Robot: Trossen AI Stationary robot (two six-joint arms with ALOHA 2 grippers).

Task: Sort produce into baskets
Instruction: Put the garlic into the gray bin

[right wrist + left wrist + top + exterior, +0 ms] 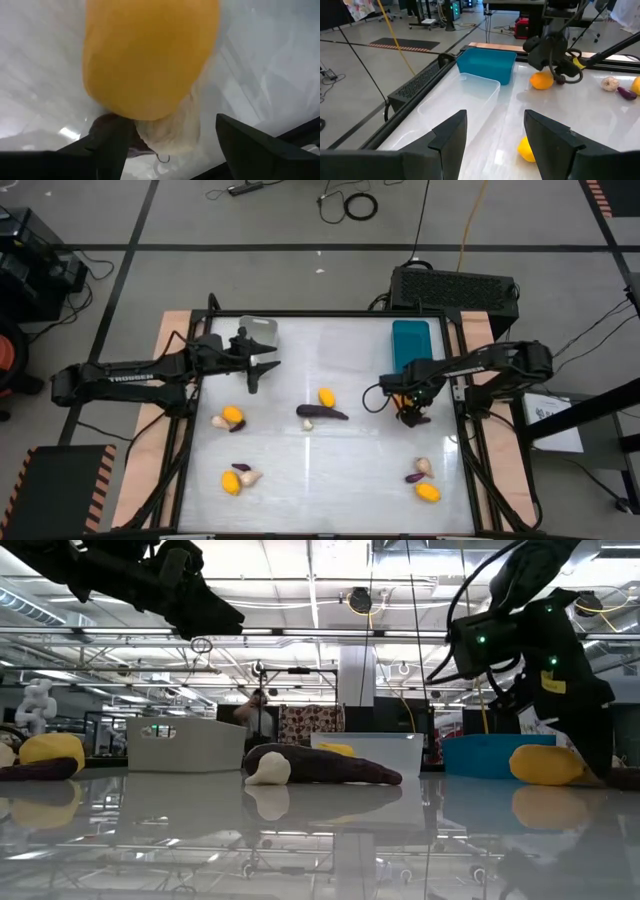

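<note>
Sorting had barely begun, as far as the views showed. Three small bins stood along the far edge of the glossy white surface (340, 470): a light grey plastic basket (259, 330) toward the far left corner, a clear plastic basket (345, 340) at the middle, and a teal-blue plastic basket (410, 343) toward the far right. From above, none showed any produce inside, though their interiors were hard to read.

The produce lay scattered. A long dark purple eggplant piece (322, 412) sat at the centre beside a small whitish mushroom bulb (308, 423) and a rounded yellow-orange fruit (326, 396). Further clusters of fruit, bulb and purple pieces sat near the left edge, the near left and the near right.

The right gripper (412, 416) hung low near the right edge, fingers spread open around a yellow-orange fruit (150, 55) lying against a pale bulb; no grasp was made. The left gripper (253, 365) hovered before the grey basket, fingers parted and empty.

The only legible writing was "TROSSEN", in white on the left arm (130, 377).
</note>
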